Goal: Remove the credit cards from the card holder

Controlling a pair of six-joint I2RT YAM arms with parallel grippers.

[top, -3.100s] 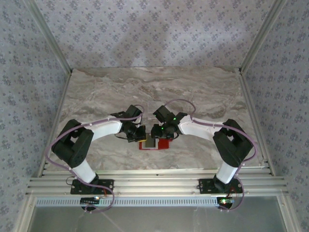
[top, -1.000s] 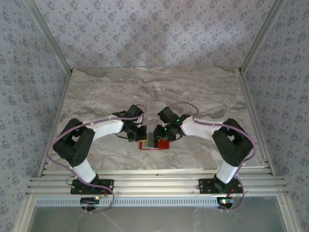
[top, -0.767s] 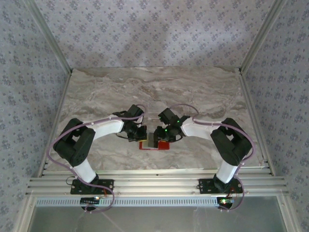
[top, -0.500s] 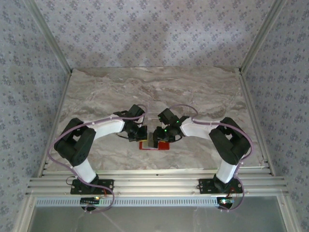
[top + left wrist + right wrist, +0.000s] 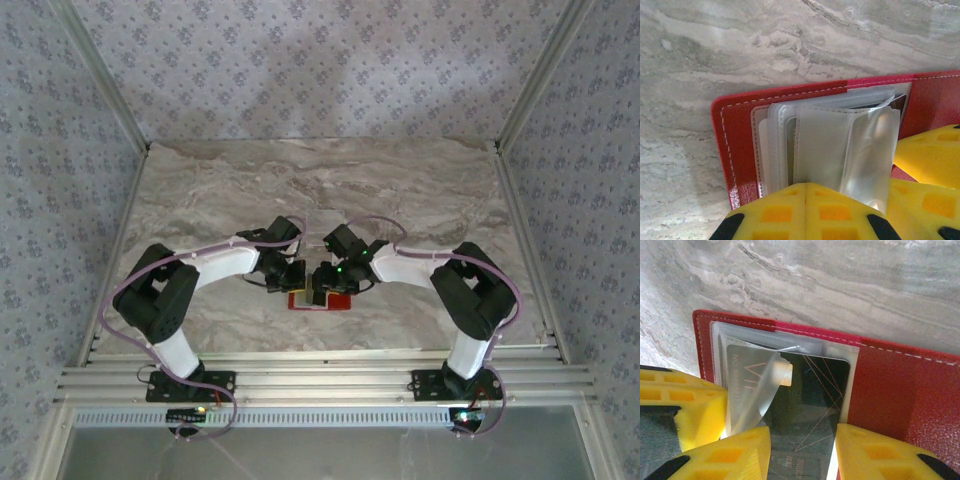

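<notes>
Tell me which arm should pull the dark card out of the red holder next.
Right. The right fingers stand open either side of the dark card in the card holder; the left fingers are shut at the clear sleeves.

The left arm (image 5: 222, 264) and right arm (image 5: 410, 264) have white links, black joints, looping lilac cables (image 5: 375, 218) and yellow gripper fingers (image 5: 790, 210).

The top external camera looks down from above and behind the arm bases (image 5: 190, 383), far enough to take in the whole marble table (image 5: 200, 190). Both wrist cameras sit very close, facing down and forward — each shares the open red card holder (image 5: 735, 135) with the top view.
</notes>
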